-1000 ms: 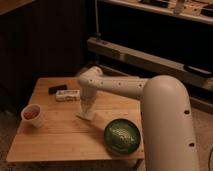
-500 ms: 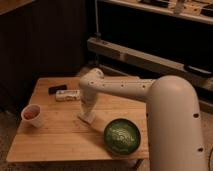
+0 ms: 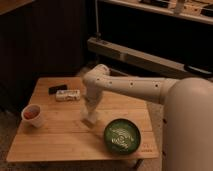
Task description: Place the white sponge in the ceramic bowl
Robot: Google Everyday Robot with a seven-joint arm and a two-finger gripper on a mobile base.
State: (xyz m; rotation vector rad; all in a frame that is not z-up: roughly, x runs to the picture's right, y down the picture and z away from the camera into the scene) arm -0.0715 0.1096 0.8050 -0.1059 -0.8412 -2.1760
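I see my gripper [image 3: 90, 113] low over the middle of the slatted wooden table [image 3: 60, 142], jaws shut on the white sponge [image 3: 89, 119], a flat pale pad clear of the wood. The round glossy green ceramic bowl [image 3: 122, 135] sits just beside it, right.

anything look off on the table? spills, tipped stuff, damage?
Nothing stands out. The small white cup with reddish contents is upright, the round dark green ceramic bowl sits flat and empty, and the whitish rectangular package lies flat. The gripper, shut, is holding the small off-white sponge above mid-table.
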